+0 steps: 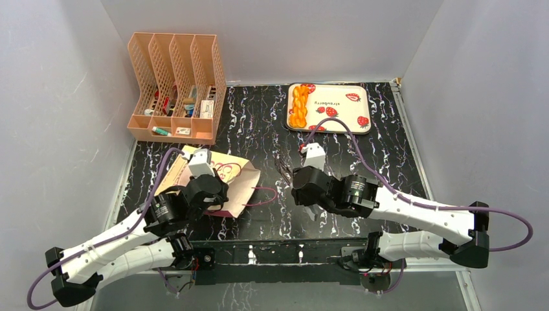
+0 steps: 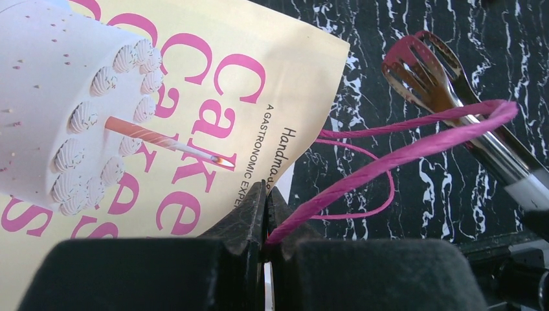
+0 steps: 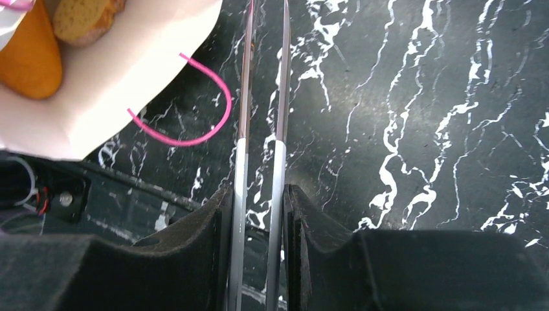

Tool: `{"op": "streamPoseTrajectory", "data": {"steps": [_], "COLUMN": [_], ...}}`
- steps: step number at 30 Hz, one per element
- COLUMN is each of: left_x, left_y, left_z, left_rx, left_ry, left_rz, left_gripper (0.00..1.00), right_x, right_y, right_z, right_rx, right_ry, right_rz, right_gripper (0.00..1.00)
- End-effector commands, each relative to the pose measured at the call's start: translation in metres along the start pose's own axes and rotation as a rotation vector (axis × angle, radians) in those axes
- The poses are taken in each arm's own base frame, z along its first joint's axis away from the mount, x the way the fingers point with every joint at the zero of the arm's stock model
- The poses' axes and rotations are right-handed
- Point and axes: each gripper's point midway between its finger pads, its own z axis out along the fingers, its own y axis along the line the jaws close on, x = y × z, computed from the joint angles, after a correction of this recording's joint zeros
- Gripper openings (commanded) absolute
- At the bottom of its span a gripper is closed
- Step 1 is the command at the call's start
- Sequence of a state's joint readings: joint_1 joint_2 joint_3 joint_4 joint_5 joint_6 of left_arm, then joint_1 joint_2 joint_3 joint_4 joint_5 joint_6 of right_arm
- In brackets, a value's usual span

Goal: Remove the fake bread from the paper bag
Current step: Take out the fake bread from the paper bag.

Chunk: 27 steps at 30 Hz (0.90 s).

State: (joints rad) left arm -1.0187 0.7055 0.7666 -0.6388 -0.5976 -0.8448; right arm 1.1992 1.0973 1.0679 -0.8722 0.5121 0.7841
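The paper bag [image 1: 236, 176] lies flat on the black marbled table, its mouth to the right. My left gripper [image 1: 210, 192] sits over it. In the left wrist view the left gripper [image 2: 268, 195] is shut on the bag's magenta cord handle [image 2: 401, 154], at the edge of the bag [image 2: 194, 129]. My right gripper [image 1: 304, 186] is shut on metal tongs [image 1: 283, 170], whose two arms run between its fingers [image 3: 261, 194]. The tongs' forked tip [image 2: 424, 68] is near the cord. An orange bun [image 3: 29, 59] and a brownish piece [image 3: 84, 16] show inside the bag's mouth. A braided loaf [image 1: 299, 106] lies on the tray.
A white strawberry-print tray [image 1: 343, 109] lies at the back centre-right. A peach plastic file rack [image 1: 175, 84] with small items stands at the back left. Grey walls close in both sides and the back. A second cord loop [image 3: 194, 126] lies on the table by the bag's mouth.
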Motion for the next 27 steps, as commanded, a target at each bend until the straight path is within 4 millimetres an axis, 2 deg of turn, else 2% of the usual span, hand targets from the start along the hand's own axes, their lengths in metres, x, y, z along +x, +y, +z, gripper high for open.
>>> {"op": "streamPoseTrajectory", "data": {"steps": [1, 9, 16, 23, 27], "left_x": [0.002, 0.004, 0.006, 0.007, 0.009], "left_y": [0.022, 0.026, 0.020, 0.007, -0.002], "left_z": [0.002, 0.005, 0.003, -0.005, -0.011], "left_rx": [-0.101, -0.099, -0.043, 0.052, 0.124], "left_ry": [-0.027, -0.049, -0.041, -0.016, 0.000], "left_rz": [-0.010, -0.032, -0.019, 0.015, 0.020], "left_gripper": [0.00, 0.00, 0.00, 0.00, 0.00], "right_x": [-0.013, 0.006, 0.016, 0.015, 0.024], "right_y": [0.023, 0.042, 0.069, 0.098, 0.113], "right_z": [-0.023, -0.034, -0.037, -0.029, -0.013], "right_rx": [-0.152, -0.283, -0.415, -0.500, -0.516], "right_ry": [-0.013, 0.089, 0.144, 0.152, 0.189], "right_rz": [-0.004, -0.071, -0.046, 0.036, 0.078], "right_gripper": [0.24, 0.24, 0.25, 0.25, 0.25]}}
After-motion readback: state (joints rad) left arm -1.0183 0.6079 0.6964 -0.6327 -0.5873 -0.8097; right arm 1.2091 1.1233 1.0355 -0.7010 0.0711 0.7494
